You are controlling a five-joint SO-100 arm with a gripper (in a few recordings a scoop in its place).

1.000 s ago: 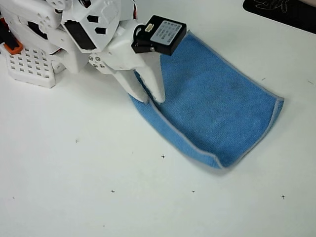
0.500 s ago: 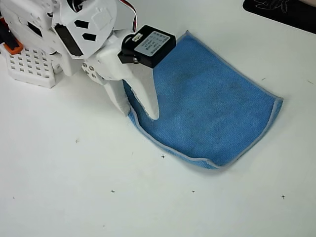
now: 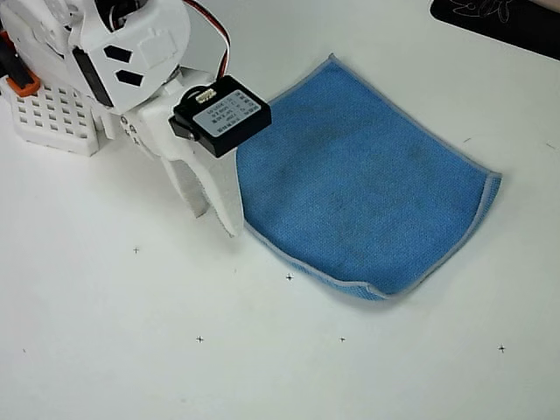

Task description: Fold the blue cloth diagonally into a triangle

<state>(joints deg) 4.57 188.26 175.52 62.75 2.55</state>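
The blue cloth [image 3: 359, 175] lies spread on the white table [image 3: 262, 367] in the overhead view, directly to the right of the gripper [image 3: 216, 219] as the picture shows it. It is medium blue with a fine woven texture and a pale grey stitched edge running round its outline. Its shape is roughly 4-sided but rounded: the top corner points up and away from the gripper, the right edge curls up slightly at the far corner, and the lower edge bows outward, with a small lifted fold at the bottom tip. A faint darker patch marks the upper middle of the fabric. The left border of the cloth sits just beside the longer finger [image 3: 229, 214], close enough that I cannot tell whether they touch.

The gripper is white, with a black box [image 3: 220, 115] mounted above it. Its 2 fingers point down the picture, with a narrow gap showing between their tips and nothing held between them. Behind the gripper, at the upper left, stands the arm's white base with a perforated block [image 3: 48, 118]
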